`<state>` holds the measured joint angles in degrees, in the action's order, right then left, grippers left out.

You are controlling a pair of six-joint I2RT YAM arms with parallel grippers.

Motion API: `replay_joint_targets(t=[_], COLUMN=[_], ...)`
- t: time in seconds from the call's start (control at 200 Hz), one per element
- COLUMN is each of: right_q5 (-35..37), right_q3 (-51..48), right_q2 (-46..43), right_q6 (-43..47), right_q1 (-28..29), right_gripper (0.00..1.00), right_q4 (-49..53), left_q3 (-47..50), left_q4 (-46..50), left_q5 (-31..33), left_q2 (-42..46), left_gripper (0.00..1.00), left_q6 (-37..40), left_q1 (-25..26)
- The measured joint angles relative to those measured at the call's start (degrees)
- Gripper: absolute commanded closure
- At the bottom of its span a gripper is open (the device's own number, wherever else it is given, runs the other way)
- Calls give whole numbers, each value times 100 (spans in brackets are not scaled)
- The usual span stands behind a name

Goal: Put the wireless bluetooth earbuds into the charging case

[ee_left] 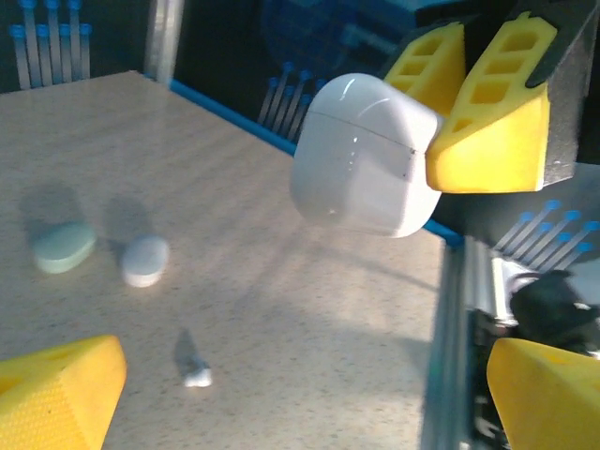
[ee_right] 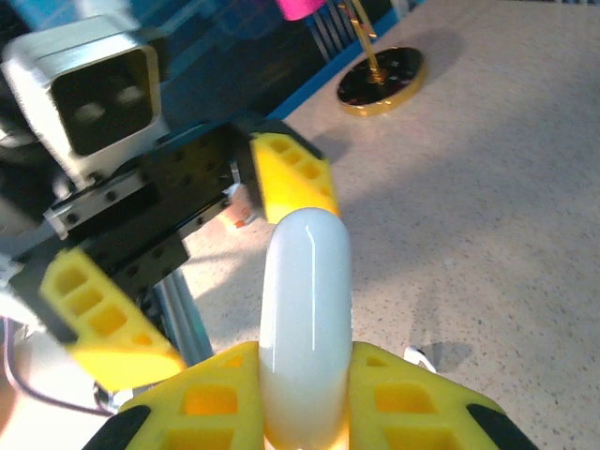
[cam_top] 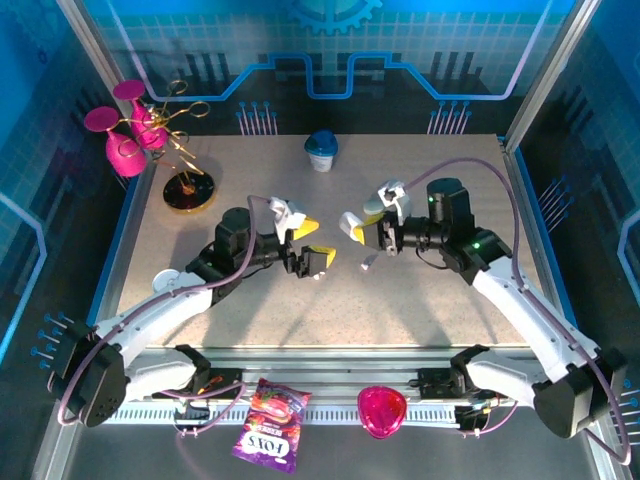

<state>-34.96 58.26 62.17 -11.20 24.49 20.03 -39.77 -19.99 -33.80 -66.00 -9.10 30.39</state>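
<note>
At the middle of the desk (cam_top: 400, 315) we find the left tool (cam_top: 315, 245) and right tool (cam_top: 355, 224) facing each other, with the charging case (ee_left: 361, 159) clamped in the right tool, above the desk. Two earbuds lie on the desk just before them. A cup (cam_top: 321, 150) stands behind, and a stand (cam_top: 188, 190) sits back left.

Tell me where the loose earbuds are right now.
In the top view the earbuds lie on the table near its middle, one just toward the near edge from the left gripper, the other from the right gripper, whose jaws hold the white charging case.
</note>
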Motion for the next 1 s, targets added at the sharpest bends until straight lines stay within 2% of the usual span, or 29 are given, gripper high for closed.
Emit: replay_joint_targets(t=[0.105,0.165,0.29,0.375,0.47,0.65,0.685,0.805,0.885,1.001], right_q5=[-459,-708,-890,-911,-922,-901,-903,-953,-1019,-1093], right_q3=[20,57,219,365,505,654,686,780,813,852], right_q2=[-153,-192,-175,-142,-66,140,195,356,424,466], right_q6=[389,522,723,833,898,955,949,833,754,680], right_q1=[107,205,385,514,621,774,785,787,802,815], right_gripper=[99,99,99,99,99,98,98,96,96,96], right_q4=[131,221,479,675,815,1040,1084,1154,1185,1237], left_q3=[13,13,13,13,24,66,72,131,170,203], left_q4=[-409,-627,-907,-1102,-1357,-1641,-1657,-1729,-1755,-1773], left_q5=[-903,-1333,-1912,-2159,-2339,-2509,-2522,-2522,-2518,-2511], left_q2=[-68,-111,-164,-166,-168,-168,-168,-166,-166,-166], left_gripper=[1,5,26,35,42,45,50,54,61,64], left_q6=[-291,-448,-719,-813,-944,-1097,-1115,-1147,-1152,-1141], left_q1=[-7,-7,-7,-7,-7,-2,0,11,9,9])
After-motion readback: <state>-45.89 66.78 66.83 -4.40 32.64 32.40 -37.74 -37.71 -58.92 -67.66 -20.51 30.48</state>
